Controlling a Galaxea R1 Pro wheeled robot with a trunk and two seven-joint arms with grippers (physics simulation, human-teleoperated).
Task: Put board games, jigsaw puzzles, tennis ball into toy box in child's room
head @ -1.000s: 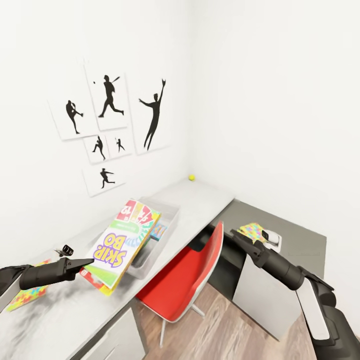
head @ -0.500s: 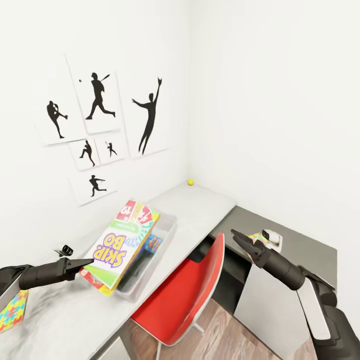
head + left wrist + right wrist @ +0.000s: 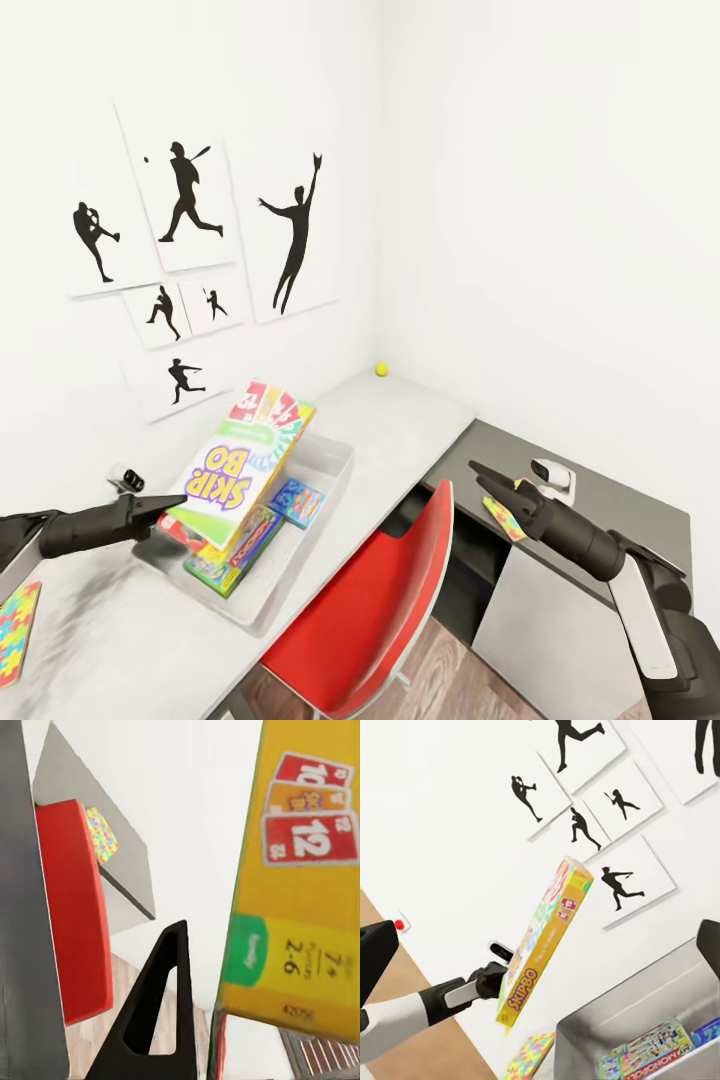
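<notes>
Left arm: reached level toward the toy box (image 3: 330, 470), its left pincer (image 3: 172, 503) pinching the lower corner of the Skip-Bo game box (image 3: 240, 462).
Skip-Bo game box: tilted, held above the toy box.
Toy box: on the tabletop (image 3: 400, 410), holding a Monopoly box (image 3: 649, 1059) and a small blue box (image 3: 297, 502).
Right arm: stretched forward beyond the red chair (image 3: 380, 610); right pincer (image 3: 483, 476), spread or pressed together I cannot tell.
Puzzle (image 3: 14, 632): flat on the tabletop, well apart from the toy box.
Tennis ball (image 3: 381, 369): far tabletop corner.
</notes>
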